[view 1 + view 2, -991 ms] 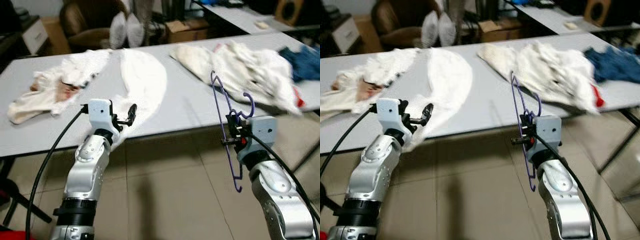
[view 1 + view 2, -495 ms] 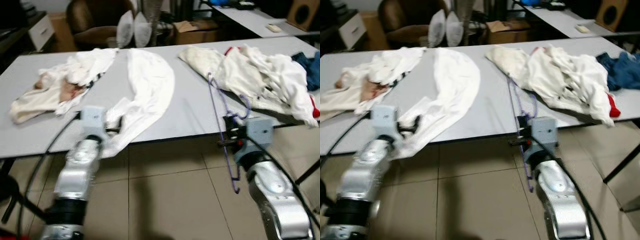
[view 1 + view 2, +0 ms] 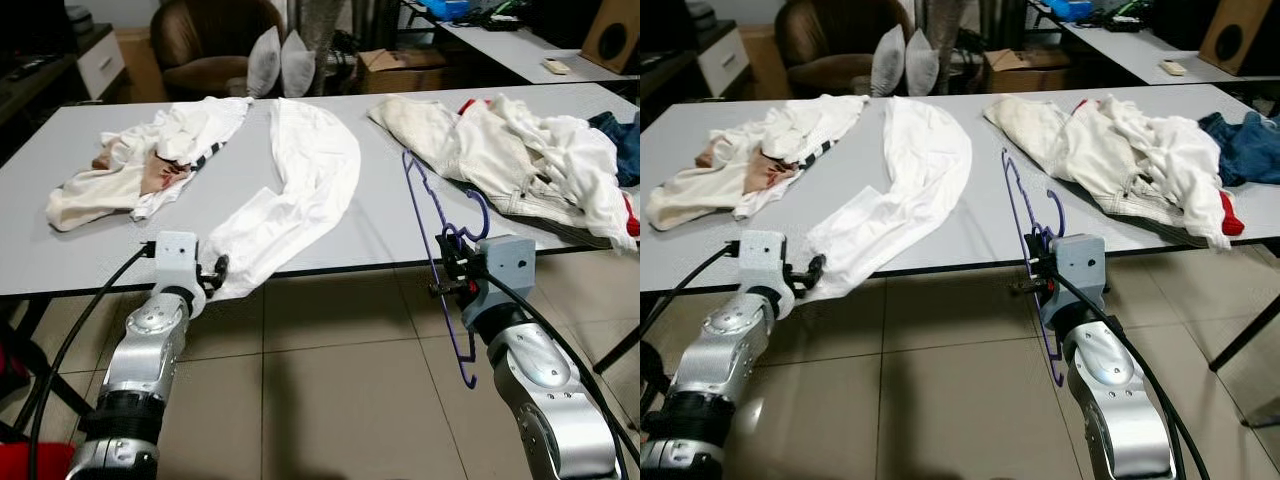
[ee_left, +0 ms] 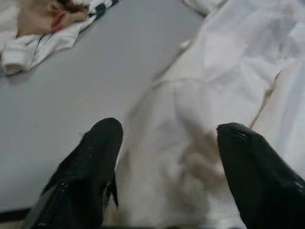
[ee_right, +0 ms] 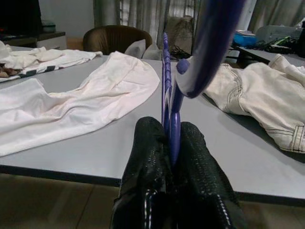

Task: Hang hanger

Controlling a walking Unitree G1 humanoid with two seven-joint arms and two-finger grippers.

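Right gripper [image 3: 447, 275] pinches purple hanger [image 3: 432, 232] upright, long axis vertical.

Head stereo pair looks forward and down over the grey table [image 3: 380, 215], both sharing the scene. Left wrist cam sits close above the white shirt [image 4: 228, 95]; right wrist cam looks level across the tabletop.
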